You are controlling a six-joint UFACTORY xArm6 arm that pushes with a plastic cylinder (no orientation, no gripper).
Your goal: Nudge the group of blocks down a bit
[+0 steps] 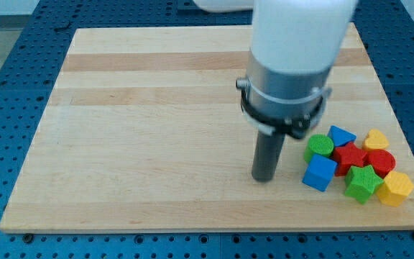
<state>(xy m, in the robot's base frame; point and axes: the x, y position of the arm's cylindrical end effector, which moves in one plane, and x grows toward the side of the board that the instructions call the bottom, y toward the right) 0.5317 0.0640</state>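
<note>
A tight group of blocks sits at the view's lower right on the wooden board. It holds a green round block, a blue triangle, a yellow heart, a red star, a red round block, a blue cube, a green star and a yellow hexagon. My tip rests on the board just left of the group, a short gap from the blue cube.
The arm's white and grey body hangs over the board's upper right. The board's right edge lies close to the group, and the bottom edge is a little below it. A blue perforated table surrounds the board.
</note>
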